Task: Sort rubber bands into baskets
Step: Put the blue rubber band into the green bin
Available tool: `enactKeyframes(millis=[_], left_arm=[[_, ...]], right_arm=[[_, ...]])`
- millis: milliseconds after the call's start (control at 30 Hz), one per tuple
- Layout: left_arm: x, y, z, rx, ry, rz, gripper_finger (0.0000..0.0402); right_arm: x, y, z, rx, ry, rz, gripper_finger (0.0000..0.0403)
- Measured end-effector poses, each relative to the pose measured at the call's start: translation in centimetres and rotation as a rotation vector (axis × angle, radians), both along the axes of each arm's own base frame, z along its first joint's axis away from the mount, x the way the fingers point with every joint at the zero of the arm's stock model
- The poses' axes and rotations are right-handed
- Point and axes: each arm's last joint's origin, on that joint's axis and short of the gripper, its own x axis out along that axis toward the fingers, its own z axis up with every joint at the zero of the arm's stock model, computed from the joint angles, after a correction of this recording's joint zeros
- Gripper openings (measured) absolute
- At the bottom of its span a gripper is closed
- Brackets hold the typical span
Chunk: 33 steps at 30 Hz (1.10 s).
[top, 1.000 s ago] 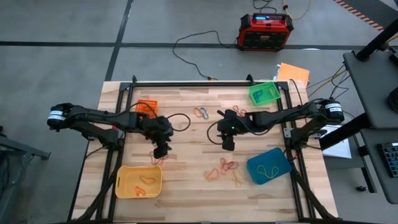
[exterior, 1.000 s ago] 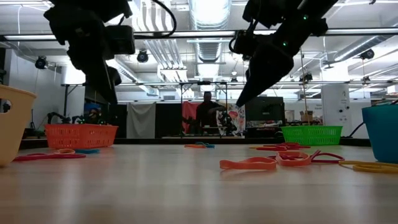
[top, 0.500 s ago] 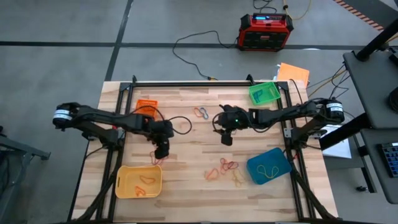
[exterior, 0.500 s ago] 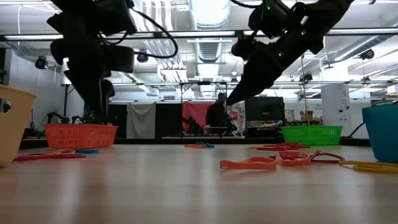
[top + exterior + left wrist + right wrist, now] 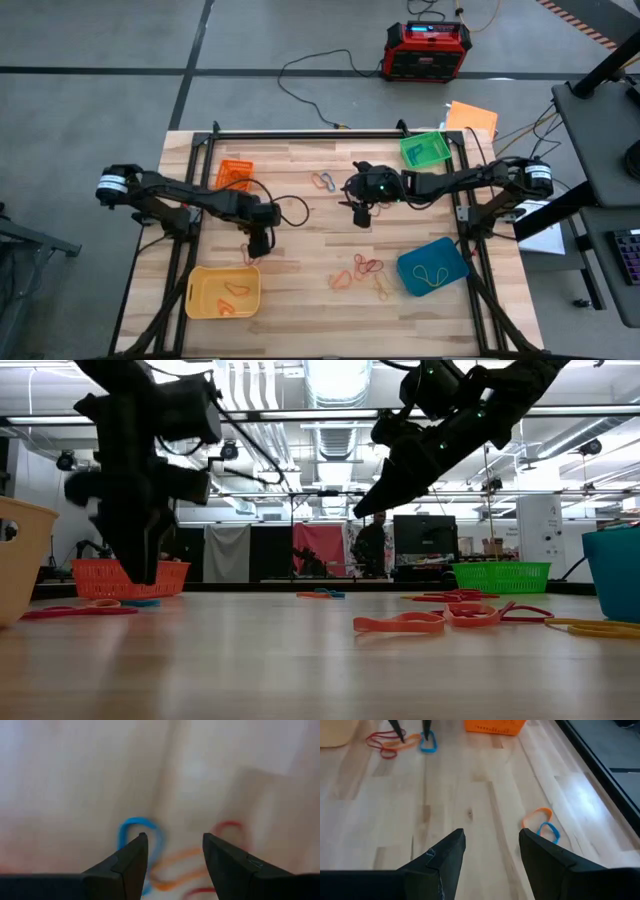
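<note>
Item 1, left side. Yellow basket (image 5: 223, 291) at the near left corner of the table (image 5: 300, 290), a few bands inside; orange basket (image 5: 236, 173) at the far left.

Item 2. Left gripper (image 5: 253, 245) hung low between those two baskets, fingers parted around a gap, nothing held. Directly beneath it lay a small cluster: a blue rubber band (image 5: 138, 835), an orange band (image 5: 175, 870) and a red band (image 5: 231, 831), overlapping. Judgement: the step in hand was picking one loop from this cluster. Done well, the fingers would straddle the blue loop alone, at its free edge away from the orange one, and close only at the wood.

Item 3, centre. Orange-and-blue pair (image 5: 543, 823) lay at centre far; loose bands (image 5: 358, 270) at centre near.

Item 4. Right gripper (image 5: 362, 214) hovered above table centre, fingers part open, empty.

Item 5, right side. Green basket (image 5: 426, 150) far right; blue basket (image 5: 432, 266) near right.
</note>
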Motion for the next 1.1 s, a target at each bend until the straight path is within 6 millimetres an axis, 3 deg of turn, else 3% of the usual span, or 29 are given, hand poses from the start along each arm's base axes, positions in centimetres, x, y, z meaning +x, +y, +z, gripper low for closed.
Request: enactKeyframes(millis=[233, 467, 533, 733, 1100], left_arm=[[-0.1, 0.0, -2.8, 0.072, 0.119, 0.011, 0.0152], [0.3, -0.4, -3.6, 0.042, 0.146, -0.039, 0.0033], [0.5, -0.4, -3.3, 0.039, 0.137, -0.061, 0.0009], [2.2, -0.3, -0.4, 0.103, -0.013, -0.114, 0.0001], [4.2, 0.0, 2.7, 0.283, -0.257, -0.259, 0.0000]], right_arm=[[-0.1, -0.5, -0.1, -0.008, -0.002, -0.012, 0.0183], [-0.1, -0.5, -0.6, -0.039, -0.013, 0.006, 0.0183], [-0.3, -0.6, -1.2, -0.047, -0.015, 0.009, 0.0183], [-1.2, -1.6, -2.1, -0.040, -0.006, -0.030, 0.0183], [-0.6, -0.7, -1.2, 0.079, -0.147, 0.083, 0.0183]])
